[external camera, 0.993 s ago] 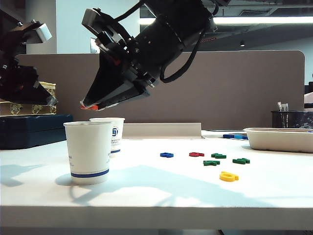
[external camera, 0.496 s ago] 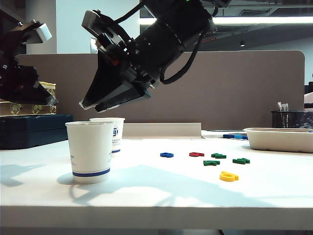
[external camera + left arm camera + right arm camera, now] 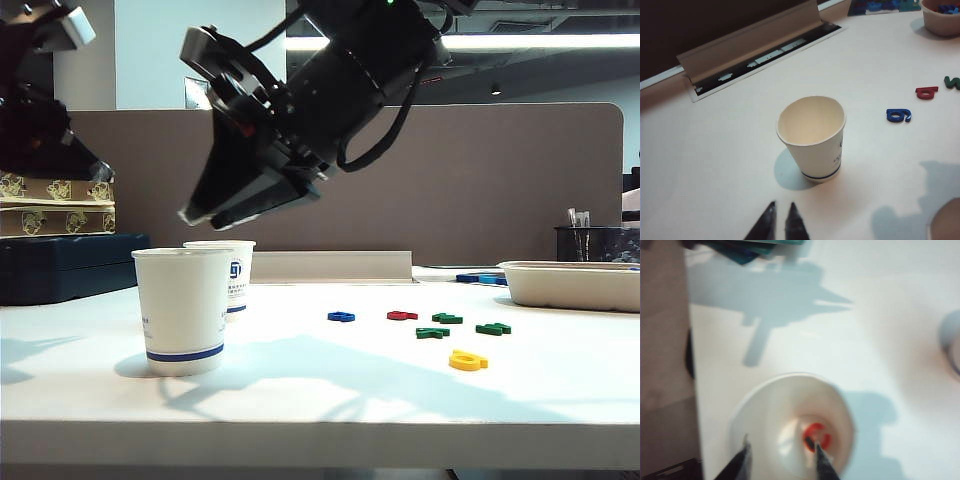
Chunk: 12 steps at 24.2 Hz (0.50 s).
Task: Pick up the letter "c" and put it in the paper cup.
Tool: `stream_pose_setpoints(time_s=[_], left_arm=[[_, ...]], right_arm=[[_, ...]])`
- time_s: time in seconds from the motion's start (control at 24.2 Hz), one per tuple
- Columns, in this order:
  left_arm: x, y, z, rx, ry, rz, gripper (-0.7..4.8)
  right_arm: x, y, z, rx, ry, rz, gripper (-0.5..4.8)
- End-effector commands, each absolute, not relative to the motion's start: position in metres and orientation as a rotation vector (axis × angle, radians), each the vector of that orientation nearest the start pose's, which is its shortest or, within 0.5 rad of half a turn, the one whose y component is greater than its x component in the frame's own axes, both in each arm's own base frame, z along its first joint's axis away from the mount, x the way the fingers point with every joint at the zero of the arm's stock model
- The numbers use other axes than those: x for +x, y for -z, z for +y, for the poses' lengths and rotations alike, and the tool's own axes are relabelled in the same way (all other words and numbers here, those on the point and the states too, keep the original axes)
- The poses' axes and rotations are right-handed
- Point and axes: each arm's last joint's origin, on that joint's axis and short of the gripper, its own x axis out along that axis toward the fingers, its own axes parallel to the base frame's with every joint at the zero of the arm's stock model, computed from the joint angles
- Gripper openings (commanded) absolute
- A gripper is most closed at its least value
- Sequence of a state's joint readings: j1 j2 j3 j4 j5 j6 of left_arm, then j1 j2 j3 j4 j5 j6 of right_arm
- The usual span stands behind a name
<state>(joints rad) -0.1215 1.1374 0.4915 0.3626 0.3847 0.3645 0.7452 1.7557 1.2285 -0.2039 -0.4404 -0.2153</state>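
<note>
Now letter "c" flat in paper cup — orientation blurred.

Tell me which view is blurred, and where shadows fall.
Right wrist view: soft blur; the open right tool hangs over the white paper cup holding the orange-red letter c. Exterior view: sharp; arm shadow on the white table.

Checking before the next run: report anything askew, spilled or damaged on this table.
Nothing stands out. The paper cup stands upright with the letter "c" lying in its bottom. The right gripper hangs open above it; the left gripper hovers apart, near the second cup.
</note>
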Motion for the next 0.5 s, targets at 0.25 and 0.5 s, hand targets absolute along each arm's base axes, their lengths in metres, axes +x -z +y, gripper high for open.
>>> stream_pose_setpoints(time_s=[0.25,0.5], left_arm=[[0.203,-0.234,-0.035,0.278,0.542,0.235,0.26],[0.185,-0.244,-0.033,0.279,0.542,0.228,0.26]], right_arm=[[0.290,-0.235,0.246,-0.306,-1.071,0.629,0.57],[0.295,-0.244,0.231,-0.309,-0.997,0.634,0.48]])
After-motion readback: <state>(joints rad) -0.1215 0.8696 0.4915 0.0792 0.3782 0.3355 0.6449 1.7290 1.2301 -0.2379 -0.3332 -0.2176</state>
